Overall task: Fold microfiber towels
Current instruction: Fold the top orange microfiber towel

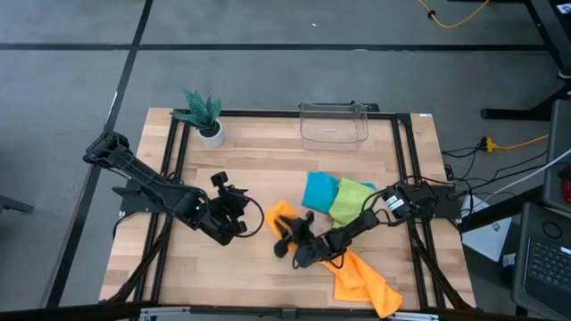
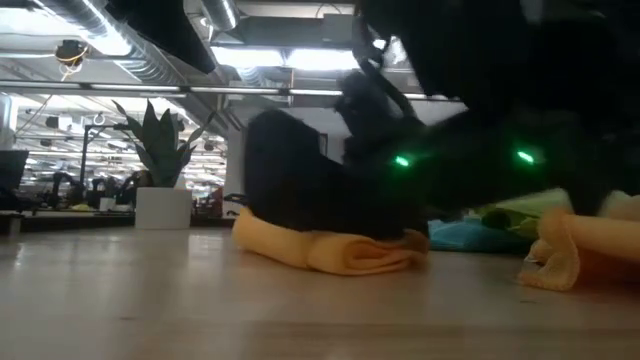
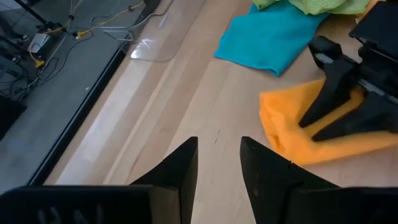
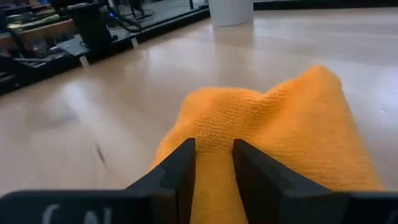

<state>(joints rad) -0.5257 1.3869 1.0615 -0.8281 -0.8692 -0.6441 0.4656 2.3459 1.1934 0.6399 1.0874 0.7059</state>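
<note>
Fold in progress on the first orange microfiber towel point(image 1: 284, 217), a small soft cloth lying bunched on the pale wooden slatted table point(image 1: 268, 169) near its middle. You had the right gripper point(image 1: 297, 242) down on this towel; in the right wrist view its two dark fingers point(image 4: 180, 168) stood a narrow gap apart with a raised ridge of orange cloth point(image 4: 261, 124) between them, so it appeared pinched on the towel's fold, though the contact itself was partly hidden. Your left gripper point(image 1: 239, 227) waited raised well above the table, off to the left of the towel, its jaws parted a little and grasping nothing, bare wood showing between its fingers point(image 3: 180, 171).

Judged step: gathering or doubling over one edge of the orange towel, with the fold not yet flat. The next move seemed to call for you to carry the pinched edge across to the opposite edge, then press it down; the left gripper could pin the free side to stop the cloth sliding.

The towel looked thick, napped and limp, rolled into a soft hump in the low view point(image 2: 330, 250). Behind it lay the teal-blue square towel point(image 1: 319, 190) and the lime green towel point(image 1: 350, 198), overlapping; a second orange towel point(image 1: 366, 283) lay crumpled towards the table's near edge. None looked neatly folded.
</note>
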